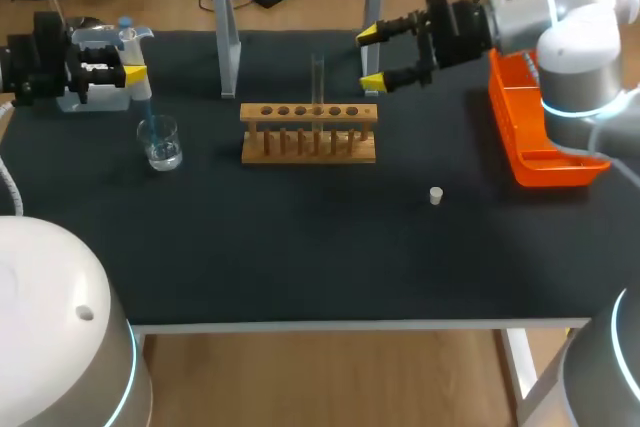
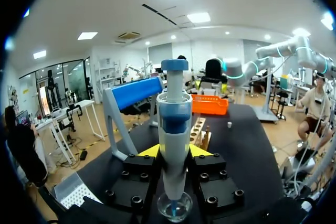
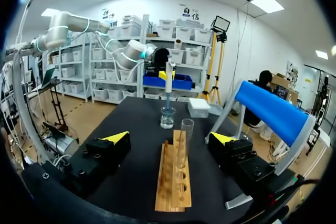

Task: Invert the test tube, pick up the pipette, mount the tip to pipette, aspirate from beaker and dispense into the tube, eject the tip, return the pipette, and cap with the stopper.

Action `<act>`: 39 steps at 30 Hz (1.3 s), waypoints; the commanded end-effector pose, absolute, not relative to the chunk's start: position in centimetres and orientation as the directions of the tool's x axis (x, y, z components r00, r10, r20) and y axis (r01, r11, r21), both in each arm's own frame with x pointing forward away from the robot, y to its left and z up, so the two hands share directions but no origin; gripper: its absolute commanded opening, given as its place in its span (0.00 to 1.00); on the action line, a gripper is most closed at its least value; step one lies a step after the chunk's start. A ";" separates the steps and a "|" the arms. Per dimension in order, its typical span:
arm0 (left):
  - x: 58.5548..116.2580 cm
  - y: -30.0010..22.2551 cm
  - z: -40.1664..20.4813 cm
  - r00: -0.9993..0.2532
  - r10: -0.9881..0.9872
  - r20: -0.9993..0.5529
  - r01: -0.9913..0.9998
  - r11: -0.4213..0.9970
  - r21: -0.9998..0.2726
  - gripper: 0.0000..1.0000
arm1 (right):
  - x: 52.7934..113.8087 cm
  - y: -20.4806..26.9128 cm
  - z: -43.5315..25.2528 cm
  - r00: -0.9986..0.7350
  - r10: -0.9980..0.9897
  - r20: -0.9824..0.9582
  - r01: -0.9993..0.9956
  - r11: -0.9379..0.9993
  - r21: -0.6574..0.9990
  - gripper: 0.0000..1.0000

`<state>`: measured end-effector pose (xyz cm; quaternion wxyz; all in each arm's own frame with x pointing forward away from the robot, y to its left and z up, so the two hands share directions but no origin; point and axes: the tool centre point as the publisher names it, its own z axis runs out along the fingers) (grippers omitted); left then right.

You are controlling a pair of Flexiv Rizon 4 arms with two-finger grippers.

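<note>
Two tools: our left tool clenched on pipette, seemingly aspirating from beaker; right tool released near tube; dispensing next.

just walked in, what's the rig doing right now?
The left hand holds the pipette upright, its tip down in the beaker. The right hand is open, just short of the upright test tube in the wooden rack, not touching it. The stopper lies loose on the table.
</note>
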<state>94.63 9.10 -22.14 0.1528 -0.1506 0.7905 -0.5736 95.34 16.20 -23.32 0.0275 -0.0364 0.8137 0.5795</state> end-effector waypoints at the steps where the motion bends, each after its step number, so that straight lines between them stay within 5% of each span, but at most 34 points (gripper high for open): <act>1: 94.6 9.1 -22.0 -0.907 -0.416 -0.069 -0.065 0.299 -0.952 0.00 | 95.4 17.0 -24.0 -0.996 -0.039 -0.082 -0.090 0.338 0.937 1.00; 39: 94.6 9.1 -22.0 -0.907 -0.416 -0.069 -0.065 0.299 -0.952 0.00 | 98.0 21.4 -27.3 -0.991 -0.122 -0.047 -0.098 0.451 0.887 1.00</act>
